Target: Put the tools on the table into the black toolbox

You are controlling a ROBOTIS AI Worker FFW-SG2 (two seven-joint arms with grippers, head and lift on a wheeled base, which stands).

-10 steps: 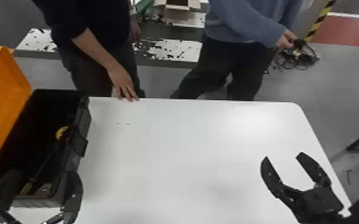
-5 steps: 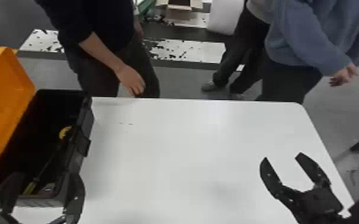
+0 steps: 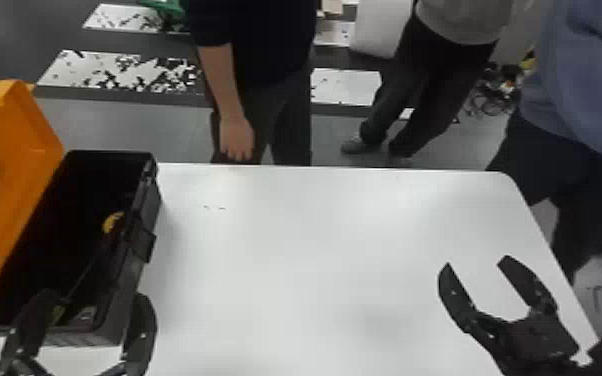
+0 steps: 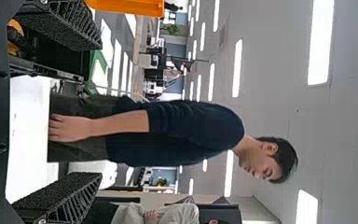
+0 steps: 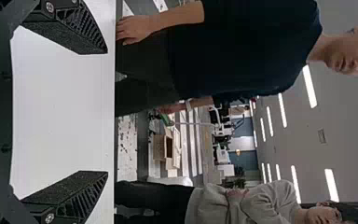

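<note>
Just now the left gripper [image 3: 95,295] edges a little rightward, at the near end of the black toolbox [image 3: 150,215], fingers spread and nothing between them. Over by the table's [image 3: 315,250] right edge, the right gripper [image 3: 477,261] hangs wide open and empty too. I see the toolbox towards the table's left edge, orange lid [image 3: 10,165] thrown back; inside lie a yellow piece [image 3: 113,221] and a long, thin tool [image 3: 57,314].
</note>
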